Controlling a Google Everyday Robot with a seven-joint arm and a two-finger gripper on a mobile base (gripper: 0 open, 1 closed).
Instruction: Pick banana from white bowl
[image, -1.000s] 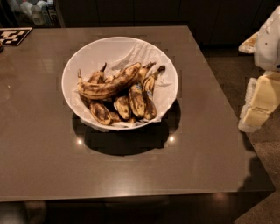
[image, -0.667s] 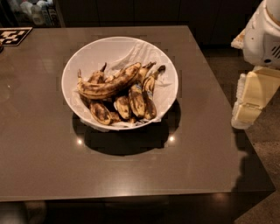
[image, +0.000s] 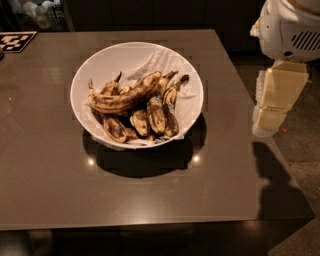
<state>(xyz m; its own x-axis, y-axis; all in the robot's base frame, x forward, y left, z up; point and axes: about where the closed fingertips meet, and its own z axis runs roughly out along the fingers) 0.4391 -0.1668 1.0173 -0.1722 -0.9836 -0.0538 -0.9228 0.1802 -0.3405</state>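
The white bowl (image: 90, 75) stands on the brown table, left of centre, lined with crumpled white paper. The banana (image: 125, 96), long, curved, dull yellow with brown streaks, lies across the top of the pile from lower left to upper right. Several shorter, darker bananas (image: 156, 115) lie under and in front of it. My gripper (image: 269, 120) hangs at the right, over the table's right edge, well to the right of the bowl and apart from it. It holds nothing that I can see.
The brown table (image: 150, 195) has its right edge just under my gripper and its front edge near the bottom of the view. A black-and-white marker tag (image: 15, 41) lies at the far left corner. Dark floor lies to the right.
My arm has come further into view from the right, moving left toward the table's right edge. The bowl and the bananas have not moved.
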